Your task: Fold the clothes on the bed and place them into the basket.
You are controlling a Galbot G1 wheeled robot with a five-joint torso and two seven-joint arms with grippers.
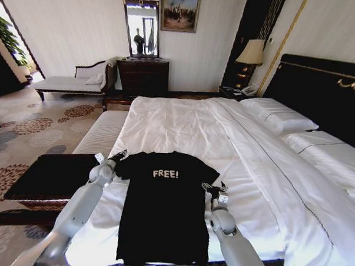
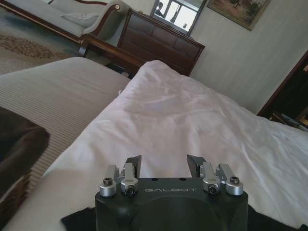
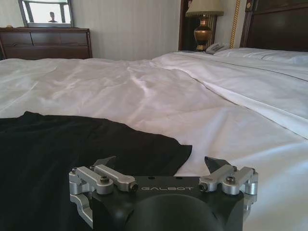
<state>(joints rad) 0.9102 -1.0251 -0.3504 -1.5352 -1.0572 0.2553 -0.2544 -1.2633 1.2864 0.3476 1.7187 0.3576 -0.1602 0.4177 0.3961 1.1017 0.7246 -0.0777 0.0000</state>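
The shirt [image 1: 164, 209] lies flat and unfolded on the bed [image 1: 184, 124], both grippers [image 1: 119, 156] [image 1: 213, 188] open-jawed at its sleeves, apparently grasping nothing.

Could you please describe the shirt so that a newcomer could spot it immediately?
On the large white bed, look at the near edge, between the left claw and right claw. The black T-shirt lies flat there, the only dark item, with white "FREE!" lettering.

A: Head view?
B: High, looking forward and down over the large white-sheeted bed [image 1: 189, 127].
A: Wrist views?
B: Each low, just behind its own gripper, facing across the sheets; both share the dark wooden dresser [image 2: 159, 45] at the far wall.
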